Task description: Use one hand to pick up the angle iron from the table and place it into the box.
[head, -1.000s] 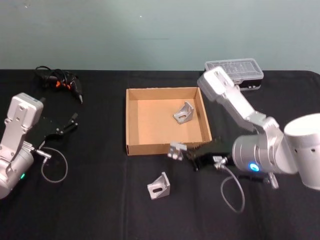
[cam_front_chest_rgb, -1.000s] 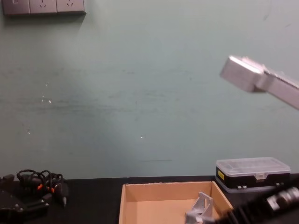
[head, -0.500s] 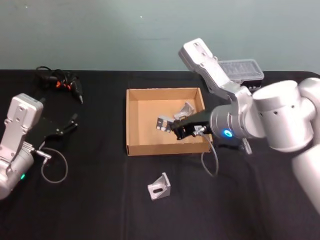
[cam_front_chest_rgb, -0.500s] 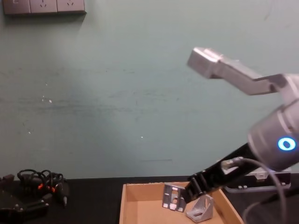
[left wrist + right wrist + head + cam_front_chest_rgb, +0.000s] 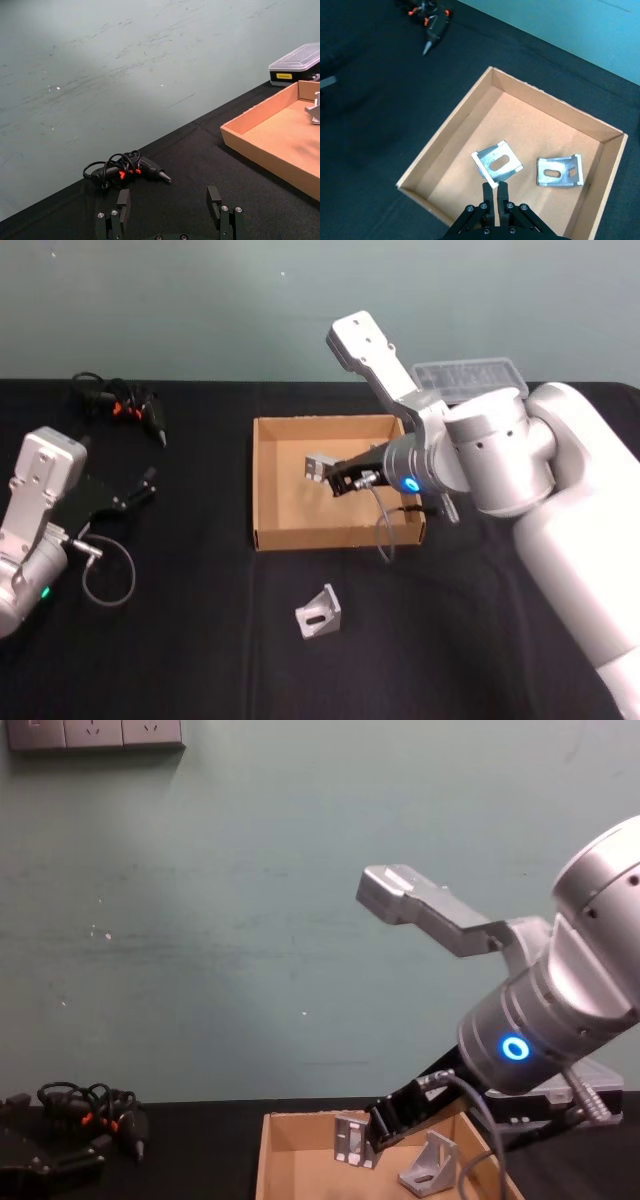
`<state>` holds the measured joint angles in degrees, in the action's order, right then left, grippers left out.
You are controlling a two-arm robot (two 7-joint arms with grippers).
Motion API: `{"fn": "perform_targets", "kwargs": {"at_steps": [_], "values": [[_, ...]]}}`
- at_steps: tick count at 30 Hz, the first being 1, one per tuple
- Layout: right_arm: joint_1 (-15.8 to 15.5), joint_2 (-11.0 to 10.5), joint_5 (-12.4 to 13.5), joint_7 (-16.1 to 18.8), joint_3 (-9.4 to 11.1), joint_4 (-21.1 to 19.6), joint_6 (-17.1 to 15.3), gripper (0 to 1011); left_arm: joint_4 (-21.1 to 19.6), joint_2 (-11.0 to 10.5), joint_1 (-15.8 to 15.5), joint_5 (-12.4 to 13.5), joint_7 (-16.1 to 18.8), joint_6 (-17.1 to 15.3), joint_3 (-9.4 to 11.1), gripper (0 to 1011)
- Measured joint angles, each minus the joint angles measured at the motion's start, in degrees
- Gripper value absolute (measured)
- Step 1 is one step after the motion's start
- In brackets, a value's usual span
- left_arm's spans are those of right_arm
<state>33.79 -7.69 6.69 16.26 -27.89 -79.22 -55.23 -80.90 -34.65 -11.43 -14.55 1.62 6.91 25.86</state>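
Above box, right gripper jaws clamp angle iron; second bracket beside; left gripper jaws apart.

The box sits mid-worktop. Over its inside hangs the right pincer, clamped on an angle iron. A second bracket lies in the box, to the right of that one. A third bracket lies on the worktop in front of the box. A corded tool lies far back on the left, and a lidded case stands behind the box's right corner. The left pincer is out at the left, fingers apart, well away from the box.

Head camera downward, chest camera level; both share box.
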Motion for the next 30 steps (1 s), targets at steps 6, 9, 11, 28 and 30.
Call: {"fn": "perform_targets", "kwargs": {"at_steps": [6,9,11,28,30], "values": [[1.14,2.11,-1.35,-1.49,0.50,5.01,1.76,51,0.00,0.00,0.00,0.00,0.00,0.00,0.00,1000],[1.66,2.71,-1.78,-1.78,0.72,6.84,2.52,51,0.00,0.00,0.00,0.00,0.00,0.00,0.00,1000],[2.21,3.32,-2.28,-2.16,1.14,8.93,3.36,51,0.00,0.00,0.00,0.00,0.00,0.00,0.00,1000],[2.83,4.10,-3.00,-2.83,1.80,11.15,4.24,108,0.00,0.00,0.00,0.00,0.00,0.00,0.00,1000],[2.80,4.08,-2.98,-2.82,1.80,11.11,4.22,158,0.00,0.00,0.00,0.00,0.00,0.00,0.00,1000]]}}
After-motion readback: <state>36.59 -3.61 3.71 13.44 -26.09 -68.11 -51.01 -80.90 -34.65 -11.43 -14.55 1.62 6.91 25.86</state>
